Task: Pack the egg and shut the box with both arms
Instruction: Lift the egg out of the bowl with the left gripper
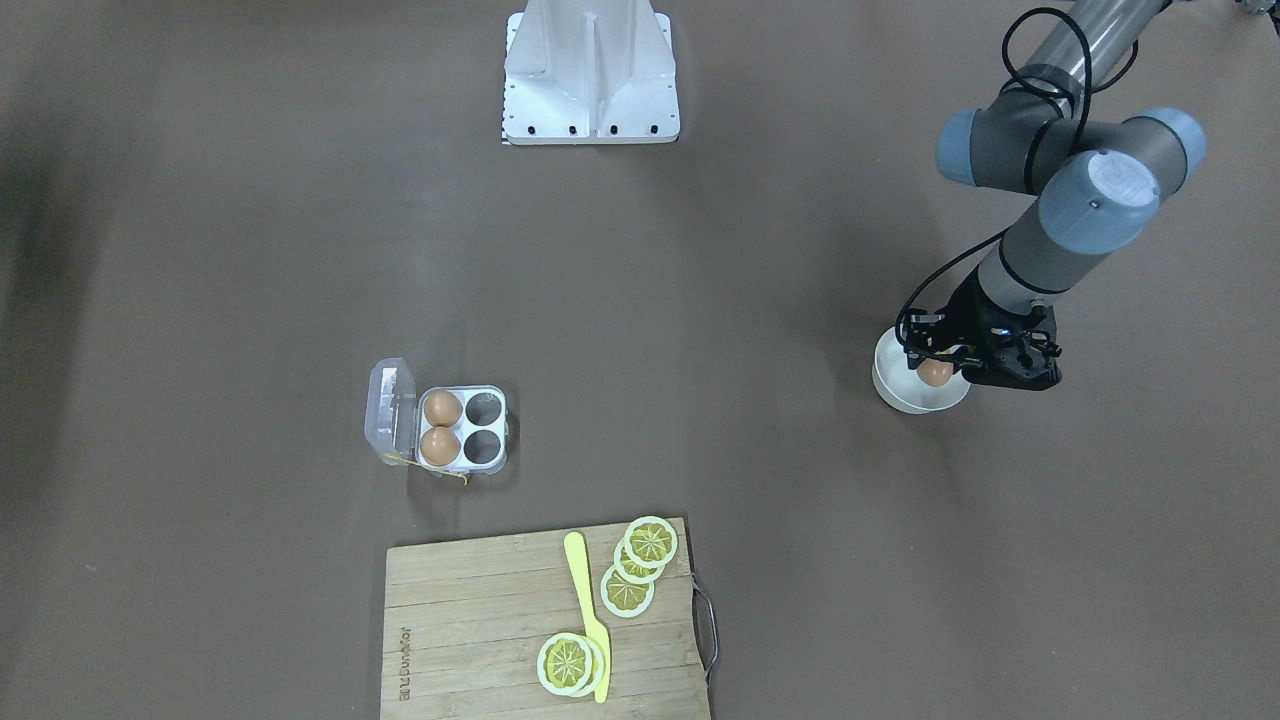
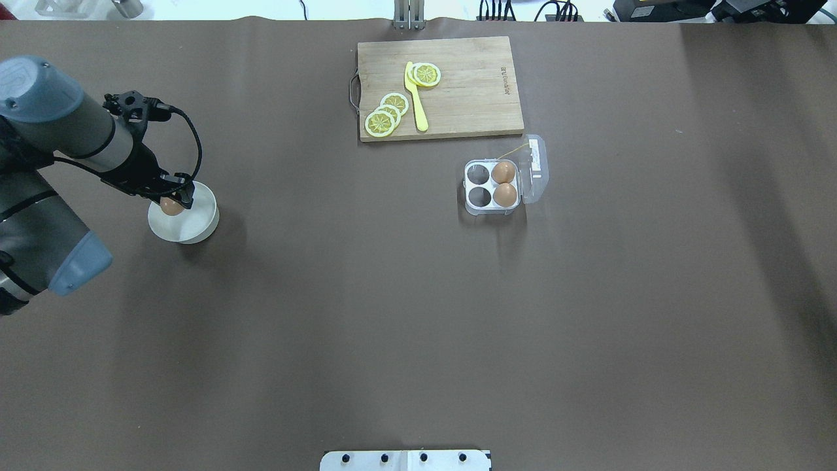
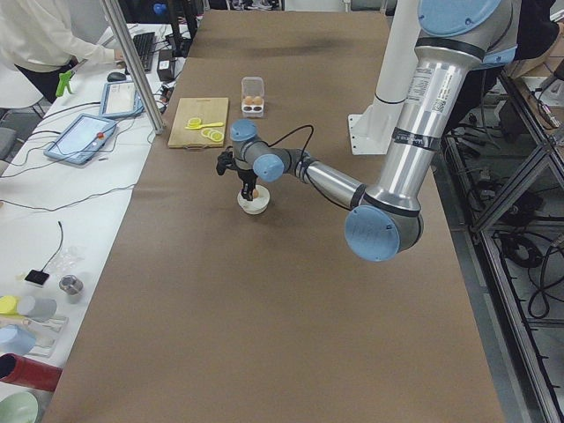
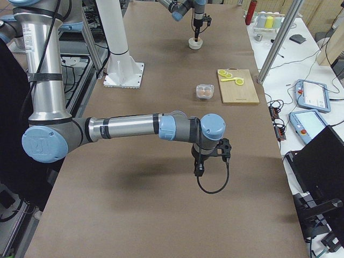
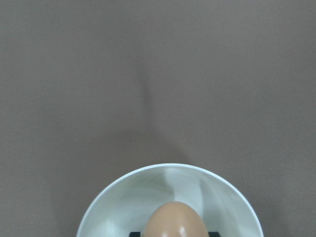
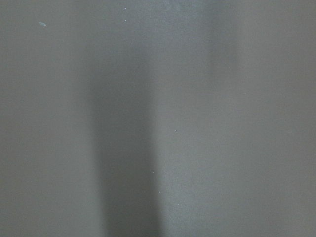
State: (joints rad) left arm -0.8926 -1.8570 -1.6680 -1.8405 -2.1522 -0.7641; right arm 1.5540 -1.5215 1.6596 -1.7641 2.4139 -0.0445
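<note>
The egg (image 1: pixel 935 373) is tan-brown and sits between the fingers of my left gripper (image 1: pixel 938 366), just over the round white bowl (image 1: pixel 905 396). The left wrist view shows the egg (image 5: pixel 175 221) low in the bowl (image 5: pixel 123 197) with a black fingertip on either side. The clear box (image 2: pixel 478 195) lies open at mid-table, lid (image 2: pixel 536 167) folded out, two eggs (image 2: pixel 503 183) in the cells beside the lid and two cells empty. My right gripper (image 4: pixel 199 171) shows only in the exterior right view, above bare table; I cannot tell if it is open.
A wooden cutting board (image 1: pixel 470 620) with lemon slices (image 1: pixel 640 565) and a yellow knife (image 1: pixel 588 610) lies beyond the box. The white robot base (image 1: pixel 592 80) stands at the table's near edge. Brown table lies between bowl and box.
</note>
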